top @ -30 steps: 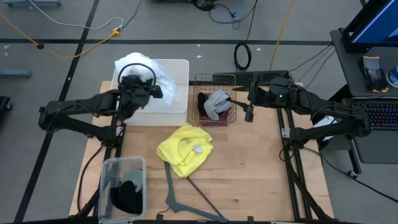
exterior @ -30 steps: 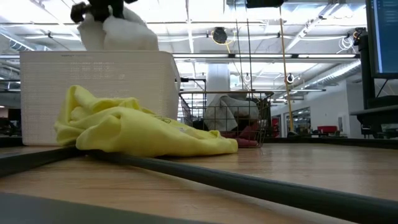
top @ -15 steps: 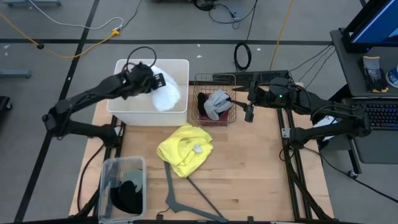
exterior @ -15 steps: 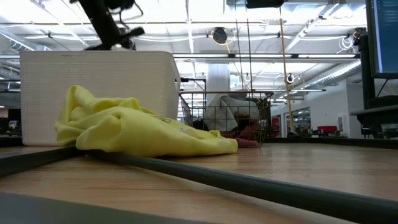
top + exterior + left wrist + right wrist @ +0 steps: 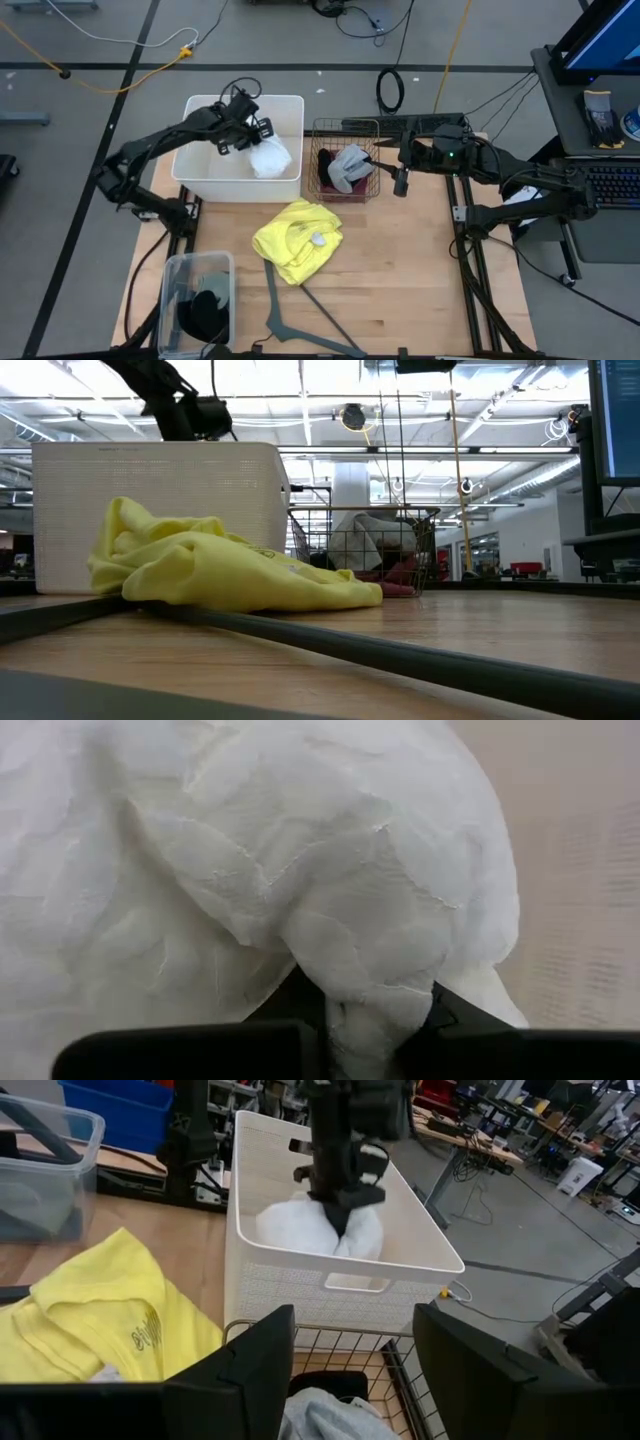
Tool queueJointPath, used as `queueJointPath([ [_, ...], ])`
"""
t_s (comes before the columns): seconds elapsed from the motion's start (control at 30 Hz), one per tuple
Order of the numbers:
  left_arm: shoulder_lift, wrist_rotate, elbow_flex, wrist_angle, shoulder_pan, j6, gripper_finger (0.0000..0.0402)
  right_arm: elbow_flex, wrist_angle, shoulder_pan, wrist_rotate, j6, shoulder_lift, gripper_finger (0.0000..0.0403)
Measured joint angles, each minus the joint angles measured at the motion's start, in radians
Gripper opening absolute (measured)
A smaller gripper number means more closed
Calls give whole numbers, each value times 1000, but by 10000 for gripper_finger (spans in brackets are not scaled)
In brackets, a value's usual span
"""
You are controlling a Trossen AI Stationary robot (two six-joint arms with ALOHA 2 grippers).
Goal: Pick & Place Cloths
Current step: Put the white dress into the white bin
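inside white bin (image 5: 215, 172) | left gripper (image 5: 247, 142) has lowered white cloth (image 5: 268, 158), jaws clamped on it | right gripper (image 5: 400, 183) unmoved, jaws wide

Shirt (image 5: 298, 240) in front of bin (image 5: 292, 105) & basket (image 5: 377, 128); hanger (image 5: 283, 318) nearer.

Seen from overhead: wooden tabletop (image 5: 400, 270) with a white bin (image 5: 200, 170) at the back, left end effector (image 5: 250, 135) inside it, closed on a white cloth (image 5: 270, 158). Beside the bin, a wire basket (image 5: 345, 127) holding a grey-blue cloth (image 5: 348, 165), right end effector (image 5: 400, 180) hovering just beside it with fingers apart. Nearer the front, a yellow cloth (image 5: 297, 240), a grey hanger (image 5: 300, 320) and a clear tub (image 5: 195, 265) with a black cloth (image 5: 205, 312).
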Motion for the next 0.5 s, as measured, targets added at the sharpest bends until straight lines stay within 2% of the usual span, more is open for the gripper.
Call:
queueJointPath([
  [0.2,79,39,0,1,0,9,59,0,0,0,0,-1,0,196],
  [0.5,107,65,0,6,0,15,122,0,0,0,0,-1,0,196],
])
